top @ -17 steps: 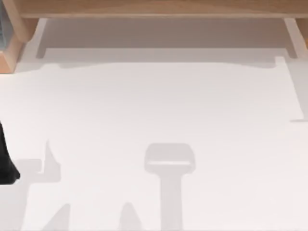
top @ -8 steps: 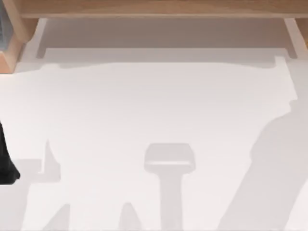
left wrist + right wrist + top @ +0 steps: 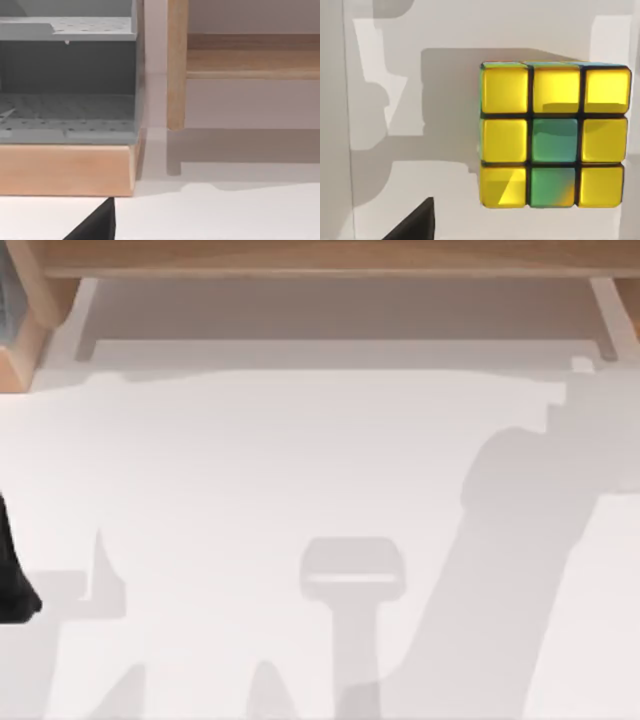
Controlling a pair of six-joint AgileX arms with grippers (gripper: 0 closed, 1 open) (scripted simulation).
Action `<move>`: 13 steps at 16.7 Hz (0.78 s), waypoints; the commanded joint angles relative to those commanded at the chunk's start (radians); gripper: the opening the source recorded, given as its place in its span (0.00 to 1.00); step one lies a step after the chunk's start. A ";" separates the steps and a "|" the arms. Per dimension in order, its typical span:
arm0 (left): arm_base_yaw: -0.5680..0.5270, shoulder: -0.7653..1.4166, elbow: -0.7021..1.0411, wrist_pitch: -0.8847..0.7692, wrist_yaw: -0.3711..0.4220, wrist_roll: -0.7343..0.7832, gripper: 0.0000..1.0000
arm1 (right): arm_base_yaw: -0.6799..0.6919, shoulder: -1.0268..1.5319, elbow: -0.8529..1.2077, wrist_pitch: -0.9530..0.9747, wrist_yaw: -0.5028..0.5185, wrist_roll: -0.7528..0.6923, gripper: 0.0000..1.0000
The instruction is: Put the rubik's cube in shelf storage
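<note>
Top view: shelf storage (image 3: 320, 258) spans the table's (image 3: 300, 470) far edge; part of the left arm (image 3: 14, 575) shows dark at the left edge.

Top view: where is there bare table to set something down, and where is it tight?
The white table lies bare between the shelf storage and the near edge. The recess under its board, between the pale supports, is bare too. It is tightest at the left edge, by the left arm.

The desk (image 3: 300, 460) is white and smooth. Soft grey shadows lie across it, with a big one at the lower right of the top view. In the left wrist view, a grey rack (image 3: 67, 75) with tiny holes sits on a light wooden base (image 3: 65, 170) at the left.
</note>
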 joint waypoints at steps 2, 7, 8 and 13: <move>0.000 0.000 0.000 0.000 0.000 0.000 1.00 | 0.001 0.001 0.000 -0.003 0.000 0.002 1.00; 0.000 0.000 0.000 0.000 0.000 0.000 1.00 | -0.001 0.008 -0.011 0.014 -0.001 0.000 1.00; 0.000 0.000 0.000 0.000 0.000 0.000 1.00 | 0.001 0.015 -0.022 0.032 -0.001 0.002 1.00; 0.000 0.000 0.000 0.000 0.000 0.000 1.00 | 0.012 0.073 -0.069 0.134 0.003 0.013 1.00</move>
